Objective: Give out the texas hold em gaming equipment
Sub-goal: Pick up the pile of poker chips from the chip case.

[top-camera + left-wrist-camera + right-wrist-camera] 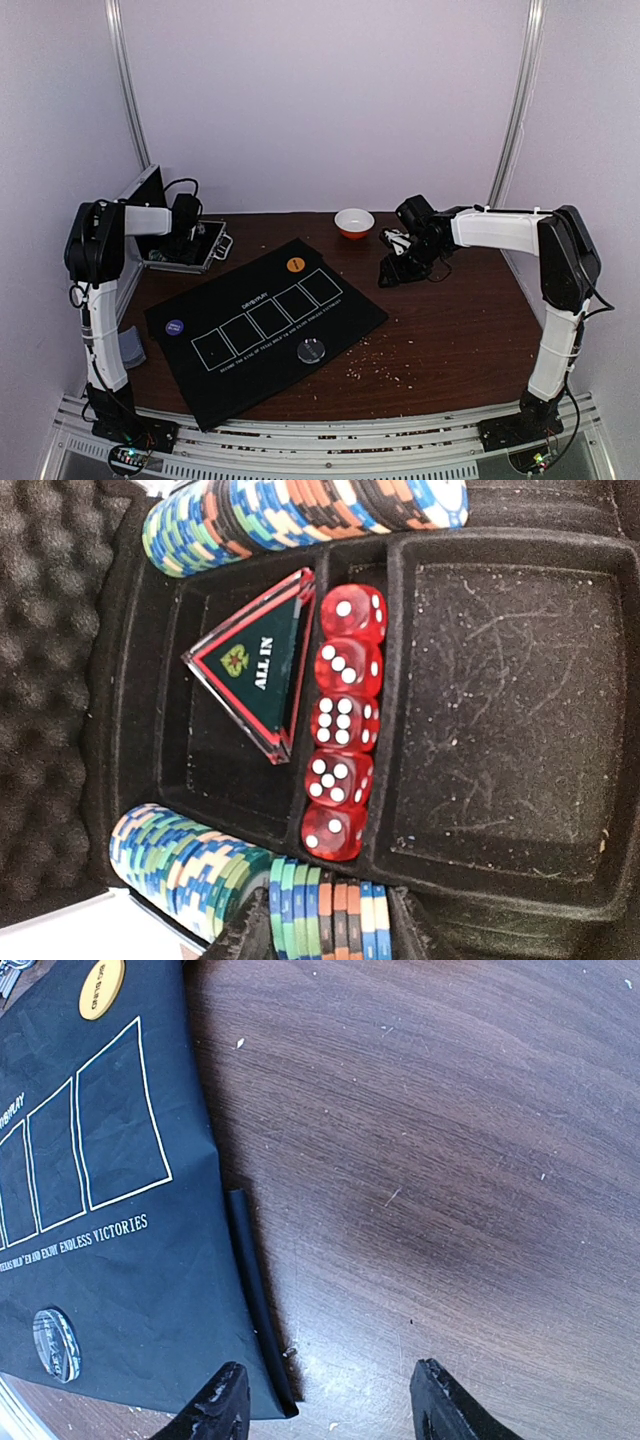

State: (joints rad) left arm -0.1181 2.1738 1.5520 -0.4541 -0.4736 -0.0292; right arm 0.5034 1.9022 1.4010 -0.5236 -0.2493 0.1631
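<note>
**Top view.** The left gripper (184,232) reached into the open chip case (205,252). The black mat (262,322) lay mid-table, with the right gripper (398,268) near its corner.

**Left wrist.** Striped chips (328,918) sat between its jaws, but whether they were gripped could not be told. A partial pinch might spill the row.

**Right wrist.** The jaws were wide and empty, and could snag the mat's curled edge.

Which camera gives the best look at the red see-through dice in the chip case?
The left wrist view: the five red translucent dice sit in a row, pips readable. In the top external view, the open metal-edged case is too small to show them. The right wrist view misses them.
</note>
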